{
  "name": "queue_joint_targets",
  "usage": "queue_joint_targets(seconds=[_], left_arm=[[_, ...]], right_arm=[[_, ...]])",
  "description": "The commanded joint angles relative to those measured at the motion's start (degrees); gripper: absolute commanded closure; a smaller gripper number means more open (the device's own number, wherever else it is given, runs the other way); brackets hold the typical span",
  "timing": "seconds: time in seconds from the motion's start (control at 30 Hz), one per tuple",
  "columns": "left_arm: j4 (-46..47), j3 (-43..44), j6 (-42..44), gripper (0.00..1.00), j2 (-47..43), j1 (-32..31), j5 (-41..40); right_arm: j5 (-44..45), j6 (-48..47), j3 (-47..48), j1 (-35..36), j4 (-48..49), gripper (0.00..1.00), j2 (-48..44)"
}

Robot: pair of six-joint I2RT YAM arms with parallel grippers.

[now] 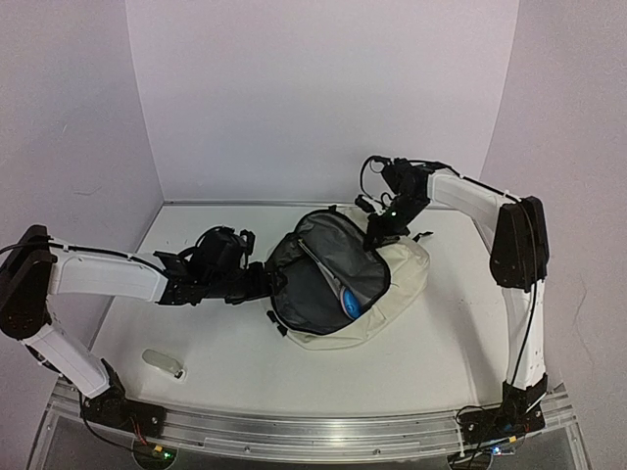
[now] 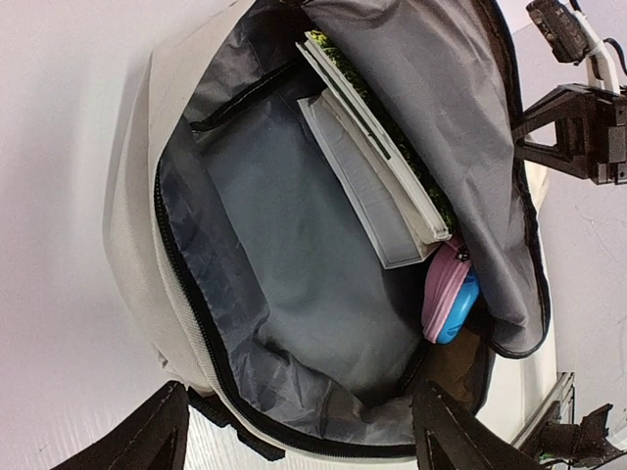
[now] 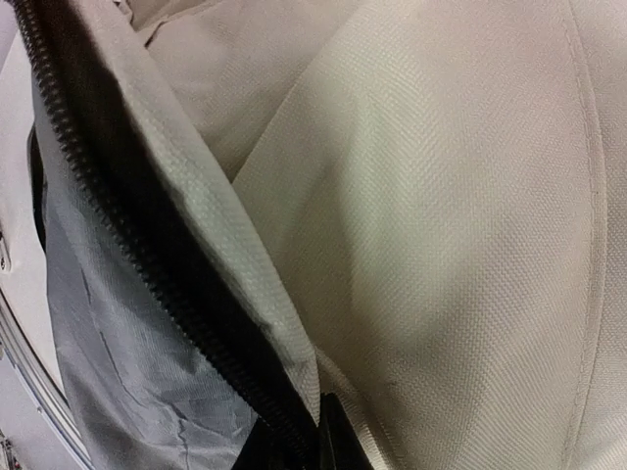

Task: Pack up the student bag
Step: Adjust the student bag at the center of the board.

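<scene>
Student bag (image 1: 402,284) lies on its side in the middle of the white desk (image 1: 245,362), between the 2 arms, its mouth gaping toward the left arm (image 1: 108,274). It is cream cloth outside, with a grey lining (image 2: 294,274) and a black zip (image 3: 118,196) round the opening. Seen from the left wrist, the student bag (image 2: 132,215) is wide open and you can look right into it. 2 flat books (image 2: 382,186) lean together against the upper side, 1 with a green cover and 1 pale. A pink and blue pencil case (image 2: 449,299) is tucked just beside their lower end. From above, the blue of that pencil case (image 1: 351,299) shows inside the mouth.

The left jaws stand wide apart at the bag's near rim, with 1 dark finger (image 2: 162,436) on either side of it, gripping nothing that I can see. The right arm (image 1: 509,245) reaches over from the far side, and the right jaws sit at the top edge of the opening, by the zip. Up close, the right wrist view is filled with the student bag (image 3: 441,196), and the zip edge runs down into a dark fingertip (image 3: 333,446) at the bottom. The right jaws look pinched together on that edge of the bag, though little of them shows.

Near the left arm's base, well apart from the bag, a small clear bottle (image 1: 162,364) lies on the desk.
</scene>
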Motion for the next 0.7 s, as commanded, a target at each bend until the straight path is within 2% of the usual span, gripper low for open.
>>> queue_joint_targets(seconds=[0.0,0.27,0.57,0.6,0.67], left_arm=[[1.0,-1.1,-0.9,0.22,-2.0,0.4,-1.4],[2.0,-3.8,-3.1,0.22,-3.3,1.6,-0.6],[5.5,-8.7,-6.6,0.23,-6.6,4.5,1.7],[6.3,-9.0,-6.7,0.23,-6.6,4.7,2.4],[8.2,-9.3,-6.4,0.24,-6.1,4.7,4.0]], right_arm=[[-3.0,1.2,1.9,0.2,-0.4,0.99,-5.7],[-15.1,2.4,-3.0,4.4,0.7,1.0,-12.9],[-16.7,1.1,-4.5,17.3,1.4,1.0,-9.8],[-16.8,1.3,-3.6,18.1,1.6,0.99,-8.8],[-16.9,2.1,-1.7,18.6,1.7,0.84,-6.7]])
